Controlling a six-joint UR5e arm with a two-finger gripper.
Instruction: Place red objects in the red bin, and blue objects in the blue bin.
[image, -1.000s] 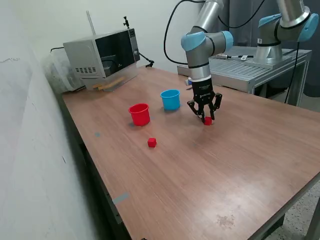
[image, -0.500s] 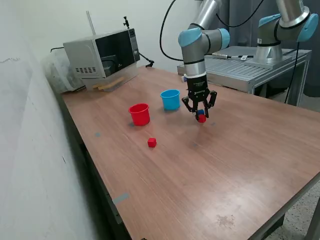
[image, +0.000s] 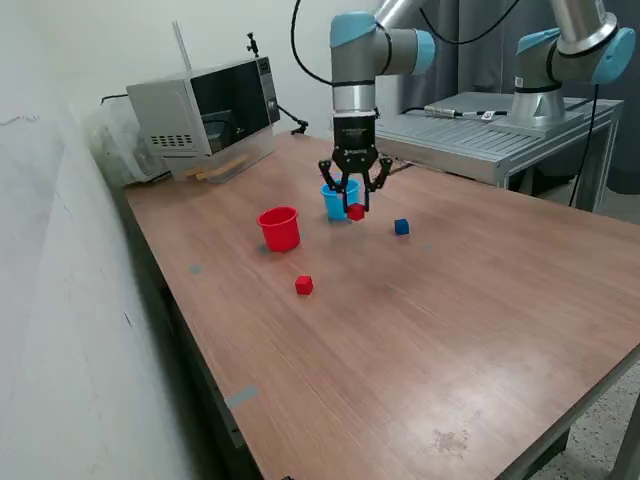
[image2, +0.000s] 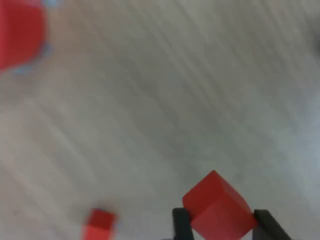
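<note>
One red cube (image: 355, 211) sits pinched in our jaws (image: 354, 207), held clear of the surface right in front of the blue cup (image: 335, 200); the red cup (image: 279, 228) we want lies toward the exterior view's left

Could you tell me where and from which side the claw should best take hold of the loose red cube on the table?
Grip the loose red cube across two opposite flat side faces, coming straight down from above. It sits flat on the table with open space all round, apart from the red cup, so the fingers fit either side.
</note>
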